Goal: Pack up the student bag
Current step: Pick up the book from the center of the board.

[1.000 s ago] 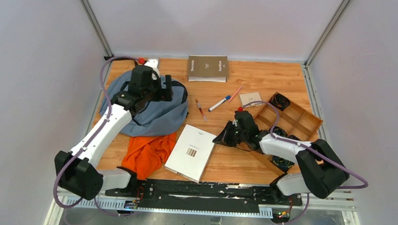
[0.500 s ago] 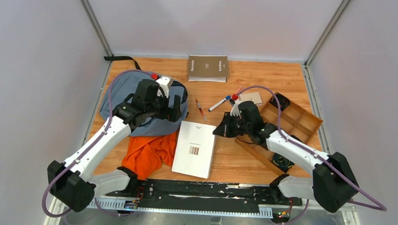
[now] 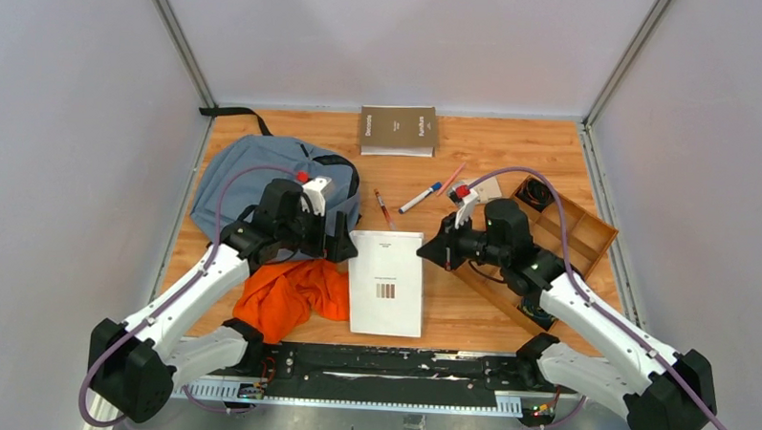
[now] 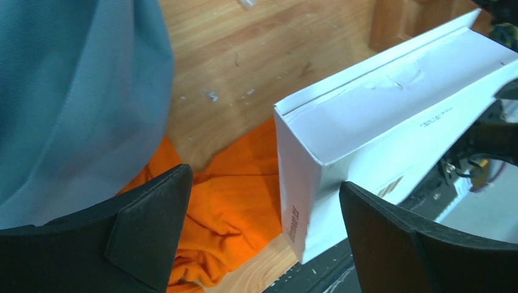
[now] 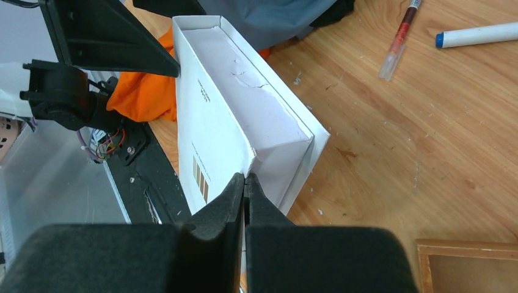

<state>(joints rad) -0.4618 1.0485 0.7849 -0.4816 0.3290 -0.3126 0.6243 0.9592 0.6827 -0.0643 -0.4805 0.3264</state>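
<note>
The white book (image 3: 385,282) lies between the two grippers: the left gripper (image 4: 264,183), jaws spread, flanks its far-left corner, and the right gripper (image 5: 245,180), pinched closed, meets its right edge. The orange cloth (image 3: 288,293) and the student bag (image 3: 250,167) crowd its left side, while bare table (image 3: 448,308) lies open on its right, up to the wooden tray (image 3: 576,205).

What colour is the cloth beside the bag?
The cloth is orange; clearest from the top camera.

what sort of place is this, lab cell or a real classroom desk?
Most likely a lab data-collection cell, not a classroom: blank white panels on aluminium posts box in the wooden table, and staged props, the student bag and brown book, lie on it.
</note>
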